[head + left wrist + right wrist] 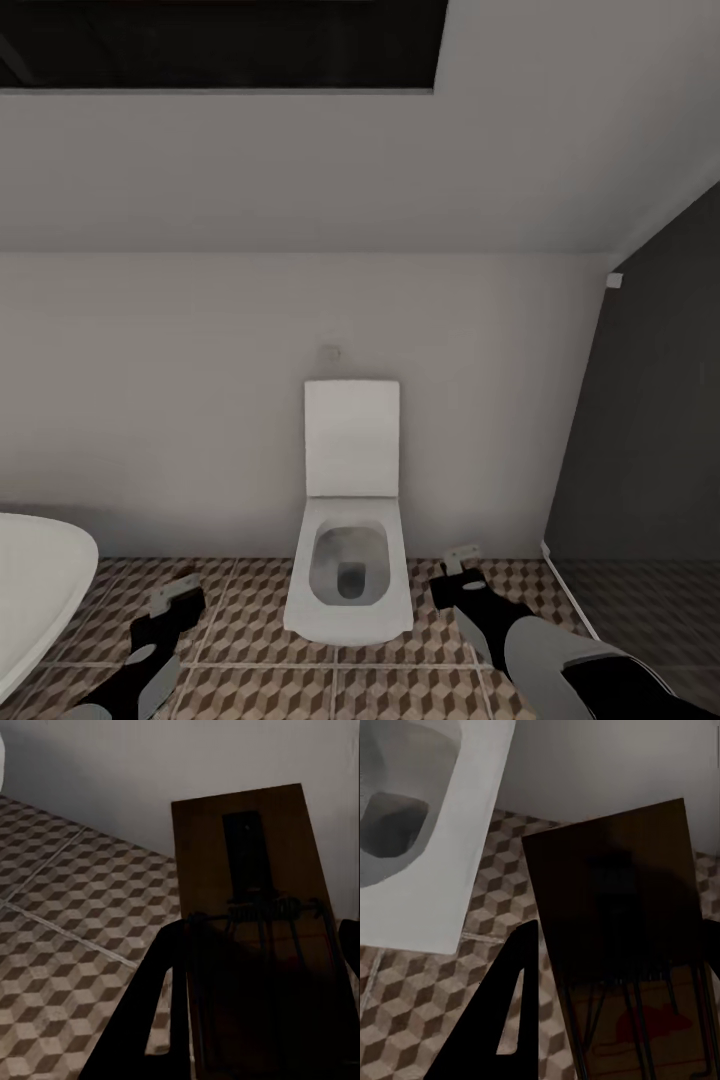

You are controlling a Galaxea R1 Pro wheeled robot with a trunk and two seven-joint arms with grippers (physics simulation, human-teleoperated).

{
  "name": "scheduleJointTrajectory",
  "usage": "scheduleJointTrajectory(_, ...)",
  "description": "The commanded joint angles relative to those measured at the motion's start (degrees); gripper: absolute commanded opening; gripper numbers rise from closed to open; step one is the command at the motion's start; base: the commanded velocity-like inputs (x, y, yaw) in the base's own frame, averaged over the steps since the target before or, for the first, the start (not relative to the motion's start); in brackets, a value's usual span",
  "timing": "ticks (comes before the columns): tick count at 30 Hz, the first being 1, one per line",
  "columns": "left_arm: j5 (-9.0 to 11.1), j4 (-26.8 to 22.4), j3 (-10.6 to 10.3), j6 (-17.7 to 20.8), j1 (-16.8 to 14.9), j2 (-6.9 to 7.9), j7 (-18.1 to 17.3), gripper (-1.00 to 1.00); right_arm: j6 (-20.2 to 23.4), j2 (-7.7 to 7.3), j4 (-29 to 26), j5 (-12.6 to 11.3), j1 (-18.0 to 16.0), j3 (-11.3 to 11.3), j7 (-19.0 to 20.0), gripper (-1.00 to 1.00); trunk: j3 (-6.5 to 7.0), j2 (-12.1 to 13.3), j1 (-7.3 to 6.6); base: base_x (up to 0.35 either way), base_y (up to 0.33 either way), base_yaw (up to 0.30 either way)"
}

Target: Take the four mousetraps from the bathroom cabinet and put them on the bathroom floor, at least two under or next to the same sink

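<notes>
My left gripper (178,600) hangs low over the cube-patterned bathroom floor (260,690), left of a toilet, shut on a mousetrap (172,590). In the left wrist view that mousetrap (247,870) is a dark-brown board with a wire spring, clamped between the black fingers (150,1020) of the gripper (259,945). My right gripper (458,572) is right of the toilet, shut on a second mousetrap (461,556). The right wrist view has this mousetrap (615,892) held in the gripper (619,937) above the floor (502,892). The cabinet is out of view.
A white toilet (350,590) with its lid raised stands against the pale wall between my arms, and its bowl (412,832) also lies beside the right gripper. A white sink rim (40,590) curves in at the lower left. A dark panel (650,420) closes the right side.
</notes>
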Motion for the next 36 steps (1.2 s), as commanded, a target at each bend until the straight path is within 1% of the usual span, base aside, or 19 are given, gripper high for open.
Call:
scheduleJointTrajectory(1, 0.4, -0.6, -0.5, -0.1, -0.2, 0.02, 0.5, -1.00, 0.1, 0.01, -0.3, 0.3, 0.0, 0.3, -0.1, -1.00, -0.07, 0.0, 0.00, 0.000, 0.000, 0.000)
scheduleJointTrajectory(5, 0.7, -2.0, -0.4, 0.2, -1.3, -0.23, 0.5, -1.00, -0.1, 0.03, -1.9, 0.2, 0.0, 0.3, -0.4, -1.00, -0.07, 0.0, 0.00, 0.000, 0.000, 0.000)
scheduleJointTrajectory(7, 0.8, -2.1, -0.4, 0.4, -2.1, -0.63, 0.5, -1.00, -0.1, 0.10, -2.5, 0.2, 0.0, 0.2, -1.0, -1.00, -0.07, 0.0, 0.00, 0.000, 0.000, 0.000)
scheduleJointTrajectory(9, 0.8, -1.8, -0.4, 0.9, -2.8, -0.75, 0.5, -1.00, -0.1, 0.26, -2.9, 0.2, 0.0, 0.2, -2.5, -1.00, -0.07, 0.0, 0.00, 0.000, 0.000, 0.000)
scheduleJointTrajectory(15, 0.3, -2.0, -0.3, 3.7, -3.1, -0.51, 0.5, -1.00, -0.9, -0.04, -3.5, 0.2, 0.0, 0.2, -3.5, -1.00, -0.07, 0.0, 0.00, 0.000, 0.000, 0.000)
scheduleJointTrajectory(21, 0.0, -3.2, -0.3, 4.0, -3.2, -0.72, 1.3, -1.00, -1.4, -0.07, -3.7, -0.1, 0.0, 0.2, -3.6, -1.00, -0.07, 0.0, 0.00, 0.000, 0.000, 0.000)
scheduleJointTrajectory(24, 0.0, -3.5, -0.3, 4.0, -3.2, -0.81, 2.4, -1.00, -1.4, -0.07, -3.7, -0.1, 0.0, 0.2, -3.6, -1.00, -0.07, 0.0, 0.00, 0.035, 0.000, 0.000)
scheduleJointTrajectory(26, -0.1, -3.6, -0.4, 4.3, -3.2, -0.72, 3.9, -1.00, -1.4, -0.01, -3.7, -0.1, 0.0, 0.2, -3.7, -1.00, -0.07, 0.0, 0.00, 0.230, 0.000, 0.000)
scheduleJointTrajectory(34, -0.2, -3.6, -0.5, 4.0, -3.1, -0.74, 4.2, -1.00, -1.4, -0.03, -3.7, -0.1, 0.0, 0.2, -3.7, -1.00, -0.07, 0.0, 0.00, 0.303, 0.000, 0.000)
scheduleJointTrajectory(36, -0.1, -3.7, -0.5, 3.9, -3.2, -0.76, 4.2, -1.00, -1.4, -0.17, -3.7, -0.2, 0.0, 0.2, -3.7, -1.00, -0.07, 0.0, 0.00, 0.125, 0.000, 0.000)
